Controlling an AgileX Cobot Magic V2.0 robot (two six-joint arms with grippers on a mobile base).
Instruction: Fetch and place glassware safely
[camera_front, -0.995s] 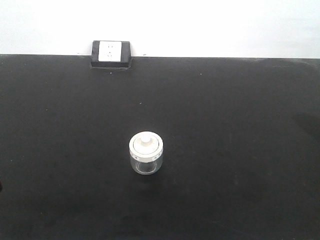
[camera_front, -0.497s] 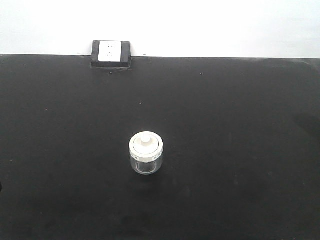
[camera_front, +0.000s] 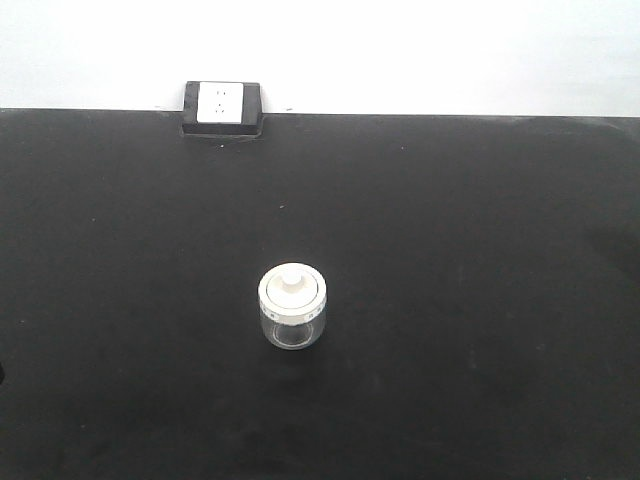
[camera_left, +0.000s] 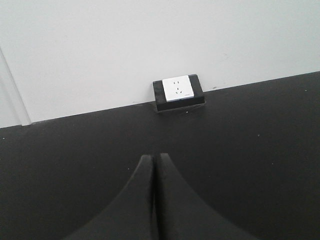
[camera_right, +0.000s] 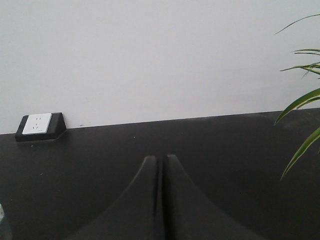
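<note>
Glassware (camera_front: 291, 308), a lidded clear jar, stands untouched mid-desk (camera_front: 480, 300) while my left end effector (camera_left: 154, 161) and right end effector (camera_right: 161, 161) hang closed and empty, well apart from it, the fetch not yet begun.

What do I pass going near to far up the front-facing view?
Bare black table → glass jar with its cream lid → more bare table → socket box at the far edge → white wall.
</note>
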